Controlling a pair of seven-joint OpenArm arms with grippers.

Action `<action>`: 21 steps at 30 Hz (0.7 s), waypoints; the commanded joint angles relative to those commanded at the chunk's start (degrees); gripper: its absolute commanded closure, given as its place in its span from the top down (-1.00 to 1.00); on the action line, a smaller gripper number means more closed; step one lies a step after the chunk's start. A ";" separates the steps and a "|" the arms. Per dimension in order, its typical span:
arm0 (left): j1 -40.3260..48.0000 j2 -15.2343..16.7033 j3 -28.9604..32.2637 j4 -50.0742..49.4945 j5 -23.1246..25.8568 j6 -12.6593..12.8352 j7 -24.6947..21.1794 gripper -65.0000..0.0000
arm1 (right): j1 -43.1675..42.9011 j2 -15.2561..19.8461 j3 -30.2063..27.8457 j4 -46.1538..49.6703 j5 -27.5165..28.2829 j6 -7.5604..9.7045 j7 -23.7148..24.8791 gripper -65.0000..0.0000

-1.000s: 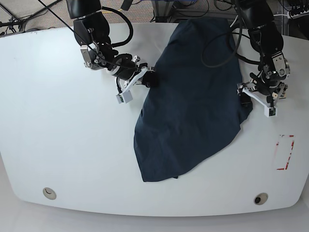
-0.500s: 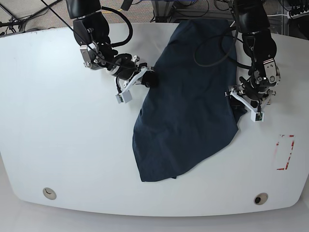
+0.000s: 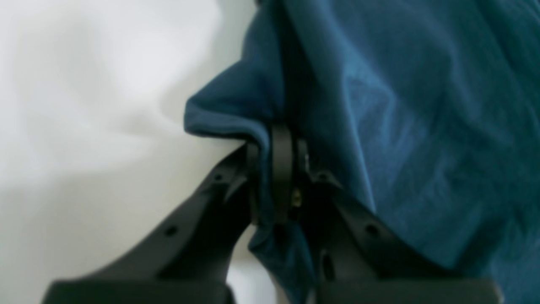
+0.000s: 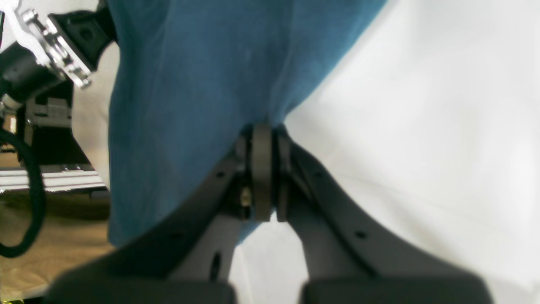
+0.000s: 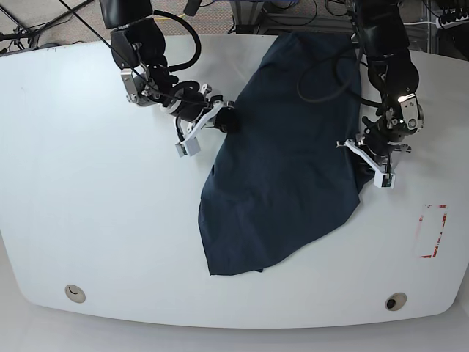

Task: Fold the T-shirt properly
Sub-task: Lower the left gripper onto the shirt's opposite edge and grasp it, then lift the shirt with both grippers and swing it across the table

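The dark navy T-shirt (image 5: 289, 147) lies as a long slanted sheet from the table's far edge toward the front middle. My left gripper (image 5: 368, 163) is shut on the shirt's right edge; the left wrist view shows its jaws (image 3: 276, 177) pinching a fold of blue cloth (image 3: 400, 126). My right gripper (image 5: 226, 119) is shut on the shirt's left edge; the right wrist view shows its jaws (image 4: 261, 169) closed on the cloth (image 4: 190, 84).
The white table (image 5: 88, 205) carries a red-marked label (image 5: 431, 231) at the right and two round holes (image 5: 74, 293) (image 5: 396, 301) near the front edge. Cables and floor lie beyond the far edge.
My left gripper has moved leftward with the shirt's right edge, drawing it inward. The shirt's lower corner has shifted slightly left. The right gripper has stayed put.
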 joint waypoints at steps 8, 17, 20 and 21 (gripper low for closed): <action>2.46 -0.44 -0.35 6.42 -0.18 -0.18 -0.09 -1.00 | 1.41 2.11 2.37 0.35 0.09 0.44 0.09 -1.00; 8.44 -0.70 0.79 23.03 0.00 -0.26 0.00 -1.00 | 5.27 3.34 4.04 3.60 0.00 0.53 0.18 -1.00; 8.62 -0.70 0.79 26.90 0.09 -0.26 1.85 -1.00 | 8.09 4.31 5.27 3.60 0.18 0.53 0.18 -1.00; 8.53 -0.79 0.79 28.04 0.09 -0.26 3.16 -1.00 | 8.88 4.57 5.27 3.52 0.18 0.62 0.18 -1.00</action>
